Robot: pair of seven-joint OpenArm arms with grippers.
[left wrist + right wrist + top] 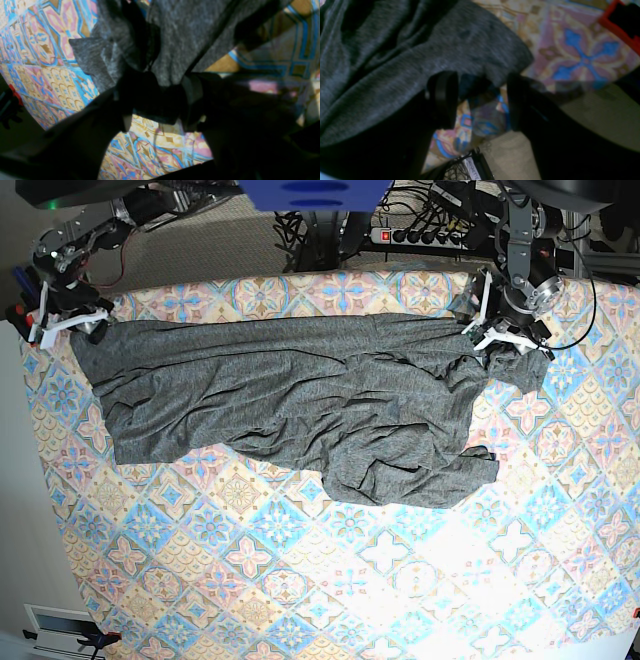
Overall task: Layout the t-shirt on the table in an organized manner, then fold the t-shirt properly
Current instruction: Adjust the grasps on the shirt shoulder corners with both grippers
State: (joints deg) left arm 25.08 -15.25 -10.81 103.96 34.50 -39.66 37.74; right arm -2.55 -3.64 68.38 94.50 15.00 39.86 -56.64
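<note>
Broadly spread across the far half of the worktop: the t-shirt, dark heather-grey soft knit, heavily wrinkled, no print. Long axis running left to right in the base view, roughly parallel to the far edge. Far edge pulled fairly straight between the two arms; near edge sagging into an uneven, rumpled lobe toward the right of centre. Which end is the collar and which the hem: cannot tell.

Worktop covered in a smooth cloth of repeating diamond tiles in pastel blue, pink and cream, with floral motifs.

Left gripper, at the far right in the base view, jaws part open around a bunched fold of the t-shirt; in the left wrist view, grey knit gathered into pleats and lying between the dark, parted jaws, fanning out above them, patterned cloth showing below.

Right gripper, at the far left corner in the base view, beside the shirt's left end. In the right wrist view, two black, flat pads standing apart, the shirt's rounded edge lying at their tips and over the arm's side, patterned cloth visible in the gap between them. Jaws released, gripping nothing that can be made out.

Beyond the far edge of the worktop: a beige carpeted floor and a tangle of black cables with a power strip.
</note>
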